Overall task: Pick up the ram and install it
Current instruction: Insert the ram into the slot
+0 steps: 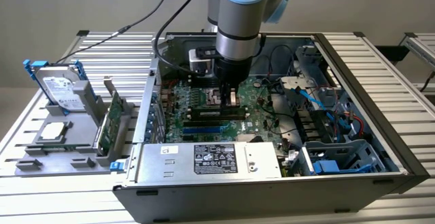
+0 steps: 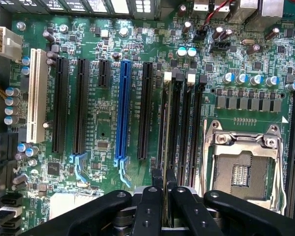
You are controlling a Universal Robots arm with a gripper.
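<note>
The ram [image 2: 163, 142] stands on edge between the gripper's fingers, a thin stick seen edge-on in the wrist view, running up from the fingertips along the row of dark memory slots [image 2: 184, 132] on the motherboard [image 2: 103, 123]. It sits over the slot at the end of that row nearest the long black and blue card slots, though whether it is fully pressed home cannot be told. The gripper [image 2: 163, 184] is pinched narrowly on the ram, its two black fingers [image 2: 150, 196] close on either side of the stick's edge. In the exterior view the gripper [image 1: 228, 98] points straight down inside the open computer case [image 1: 367, 71], with the ram [image 1: 233, 98] showing as a long dark stick lying across the view at its tip, just above the memory slots [image 1: 216, 113]. Beside the slots in the wrist view lies the empty processor socket [image 2: 242, 167] with its metal frame; on the other side are the blue card slot [image 2: 122, 108], several black ones and a white one [image 2: 37, 93]. Small round capacitors [image 2: 246, 78] stand in a line beyond the socket. In the exterior view the power supply [image 1: 211, 160] with its white label fills the case's near side, and blue cables and a drive cage [image 1: 336, 158] sit toward the exterior view's right. Outside the case, on the exterior view's left, a grey holder [image 1: 64, 132] on the slatted table [image 1: 394, 66] carries a silver hard drive [image 1: 58, 86] with blue rails, a green expansion card [image 1: 112, 117] standing on edge, and a small square chip [image 1: 54, 131] lying flat.
</note>
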